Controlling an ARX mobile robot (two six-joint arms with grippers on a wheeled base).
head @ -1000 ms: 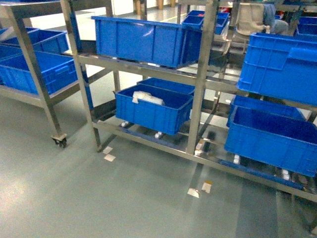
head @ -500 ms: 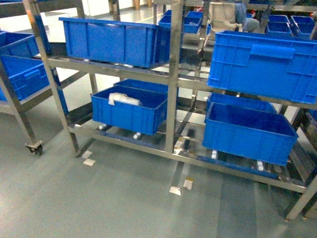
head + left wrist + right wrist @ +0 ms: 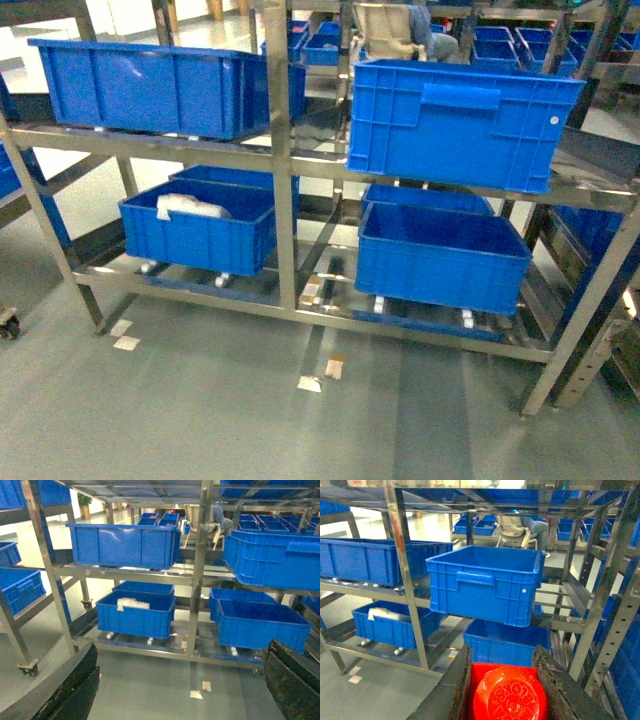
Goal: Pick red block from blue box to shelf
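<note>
**mod_kev:** Head view only gets you the shelf [image 3: 280, 160] with bright blue crates [image 3: 455, 120] on its steel tiers. The lower left crate has a white bundle [image 3: 185, 207] in it, and there are paper scraps [image 3: 320, 375] on the grey floor. No arms or block in that shot at all.

**binrat:** Yeah, the wrist cams fill that in. Right wrist-mounted view has the red block [image 3: 507, 692] front and centre, stud facing the lens, pinched between the two dark fingers [image 3: 452, 690] of the right gripper [image 3: 506, 695]. It's held up in the air facing the rack, with a ribbed crate [image 3: 485, 582] on the tier straight ahead.

**mod_kev:** And the left one?

**binrat:** Left gripper [image 3: 180, 690] shows its fingers [image 3: 75, 687] way out at the two bottom corners, spread wide with just floor between them. That view also catches a caster [image 3: 29, 668] on the neighbouring rack. Can't spot the turquoise tub in any view.
</note>
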